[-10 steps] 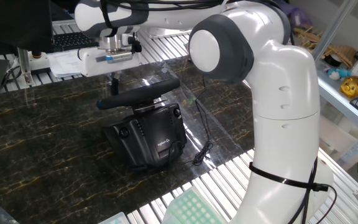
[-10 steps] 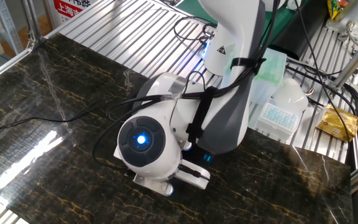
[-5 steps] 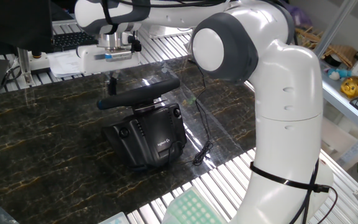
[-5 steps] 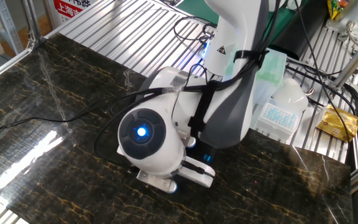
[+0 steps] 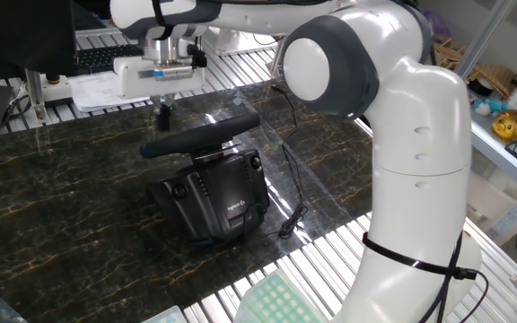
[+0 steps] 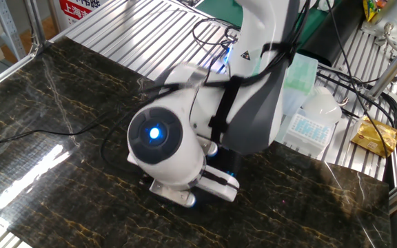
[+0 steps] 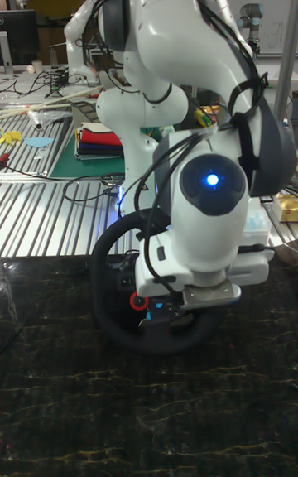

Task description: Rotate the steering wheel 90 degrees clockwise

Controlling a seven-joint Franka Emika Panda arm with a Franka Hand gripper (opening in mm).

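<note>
The steering wheel (image 5: 203,133) is seen edge-on as a black rim tilted on its boxy black base (image 5: 214,193). My gripper (image 5: 162,115) hangs just above the rim's left end, apart from it, and its dark fingers look like one thin bar from this side. In the tall fixed view the rim (image 7: 106,278) curves out behind my white hand, which covers the hub and the fingers. In the other fixed view the arm hides the wheel entirely.
A thin black cable (image 5: 291,208) trails from the base toward the table's front edge. A keyboard (image 5: 106,58) and papers lie at the back left. A green tray (image 5: 272,301) sits on the slatted surface in front. Plastic boxes (image 6: 309,124) stand behind the arm.
My hand has risen a little above the rim's left end and the arm's elbow has shifted. The wheel has not visibly turned.
</note>
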